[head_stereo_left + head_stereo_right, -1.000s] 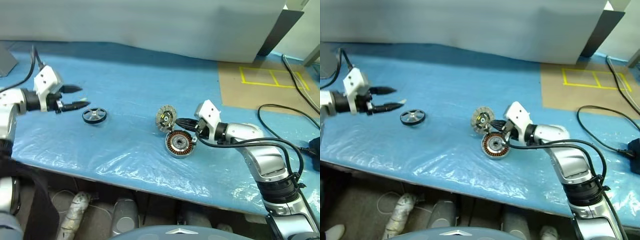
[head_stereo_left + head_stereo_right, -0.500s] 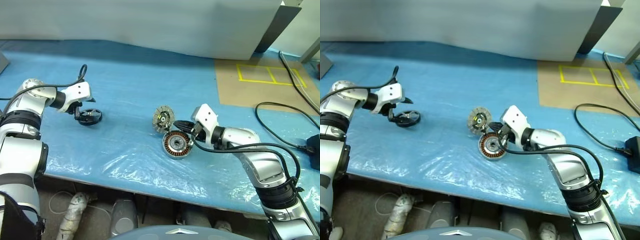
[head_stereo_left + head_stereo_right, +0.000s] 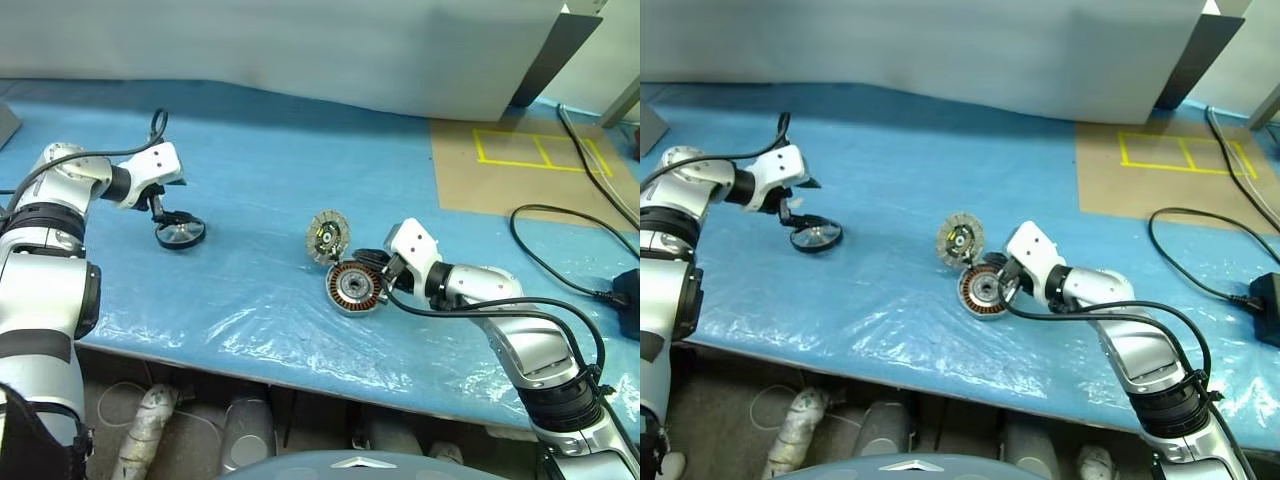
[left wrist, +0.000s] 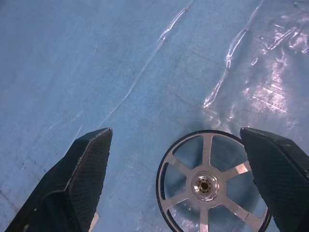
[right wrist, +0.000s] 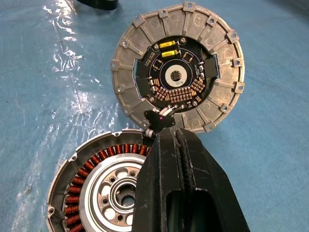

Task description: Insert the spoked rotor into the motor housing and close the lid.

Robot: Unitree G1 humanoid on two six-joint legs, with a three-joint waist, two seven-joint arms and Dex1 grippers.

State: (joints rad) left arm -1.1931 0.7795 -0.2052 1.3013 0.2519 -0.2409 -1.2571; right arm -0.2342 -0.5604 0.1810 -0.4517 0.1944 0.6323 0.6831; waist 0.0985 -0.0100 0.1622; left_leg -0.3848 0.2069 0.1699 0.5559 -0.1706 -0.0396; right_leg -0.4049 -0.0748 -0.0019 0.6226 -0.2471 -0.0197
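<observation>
Head stereo pair looks down over blue table (image 3: 300, 130); wrist cameras sit close above parts.

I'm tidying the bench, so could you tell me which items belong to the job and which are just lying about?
Job:
- spoked rotor
- motor housing
- lid, standing open

Lying about:
- black cable
- yellow tape outline on the brown mat

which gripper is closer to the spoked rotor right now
Left. The left gripper is right at the spoked rotor, fingers open on either side of it. The right gripper, shut, is far off across the table at the motor housing.
</observation>
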